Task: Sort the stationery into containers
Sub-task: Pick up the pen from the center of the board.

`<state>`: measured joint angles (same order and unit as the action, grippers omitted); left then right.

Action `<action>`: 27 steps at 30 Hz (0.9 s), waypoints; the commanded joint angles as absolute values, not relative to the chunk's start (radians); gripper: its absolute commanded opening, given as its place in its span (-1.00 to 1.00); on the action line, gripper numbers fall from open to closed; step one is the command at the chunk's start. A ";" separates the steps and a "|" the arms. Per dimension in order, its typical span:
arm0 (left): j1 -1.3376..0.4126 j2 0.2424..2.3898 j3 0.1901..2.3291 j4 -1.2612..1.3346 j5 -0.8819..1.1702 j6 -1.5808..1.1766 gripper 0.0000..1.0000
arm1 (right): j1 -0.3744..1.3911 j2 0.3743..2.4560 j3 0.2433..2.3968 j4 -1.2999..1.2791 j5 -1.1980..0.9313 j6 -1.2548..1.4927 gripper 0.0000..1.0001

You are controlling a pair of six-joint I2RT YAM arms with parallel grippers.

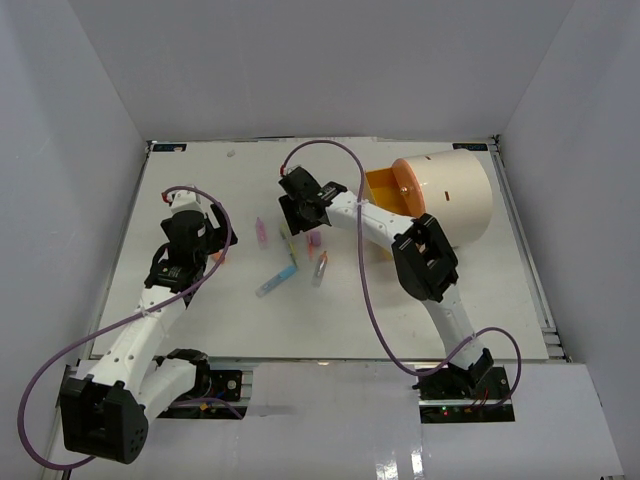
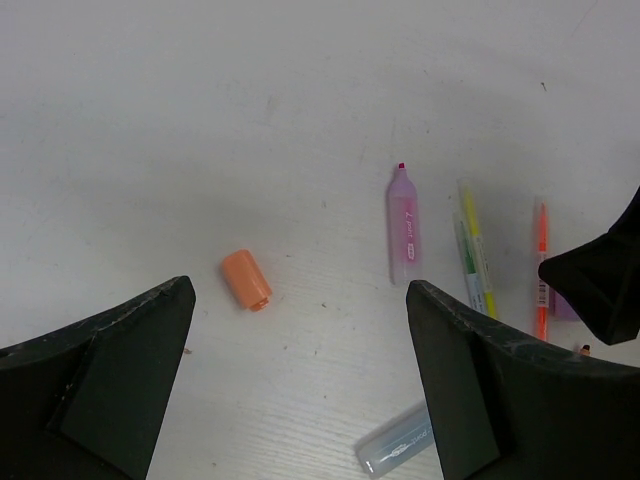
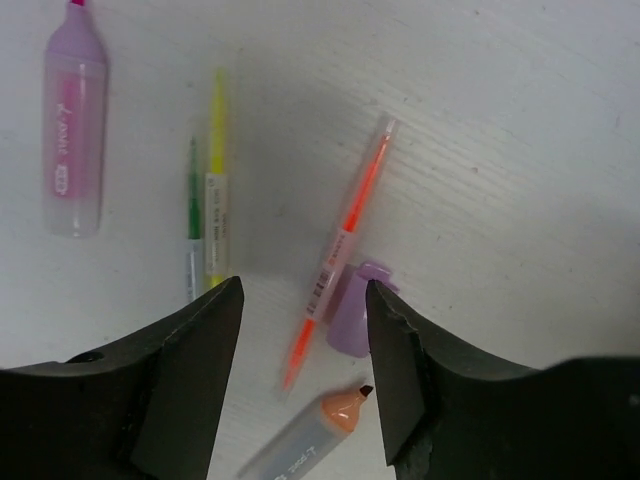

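White table [image 1: 490,300], grey walls [image 1: 300,70]. Drum [image 1: 455,195] lies on its side near far right corner, orange face [image 1: 380,185] partly hidden by right arm [image 1: 425,255]. Right gripper [image 3: 303,295] open above orange pen [image 3: 345,235] mid-table; purple cap [image 3: 352,318] half hidden. Left gripper [image 2: 300,290] open nr orange cap [image 2: 246,279].

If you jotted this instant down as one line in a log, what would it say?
left gripper: open, above orange cap | right gripper: open, above orange pen | drum: far right corner
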<state>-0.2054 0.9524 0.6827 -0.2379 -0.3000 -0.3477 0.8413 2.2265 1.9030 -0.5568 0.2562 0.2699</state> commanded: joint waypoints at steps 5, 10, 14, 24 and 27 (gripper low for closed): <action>-0.198 0.931 0.690 -0.221 -0.308 -0.336 0.96 | 0.802 2.283 1.997 -0.548 0.232 0.276 0.02; -0.198 0.934 0.692 -0.222 -0.304 -0.336 0.96 | 0.802 2.324 2.017 -0.537 0.235 0.275 -0.06; -0.198 0.934 0.690 -0.222 -0.304 -0.336 0.96 | 0.801 2.347 2.026 -0.537 0.230 0.285 -0.09; -0.198 0.937 0.690 -0.222 -0.291 -0.336 0.96 | 0.801 2.362 1.977 -0.514 0.215 0.307 -0.20; -0.196 0.937 0.690 -0.221 -0.290 -0.336 0.96 | 0.804 2.356 1.964 -0.502 0.207 0.311 -0.24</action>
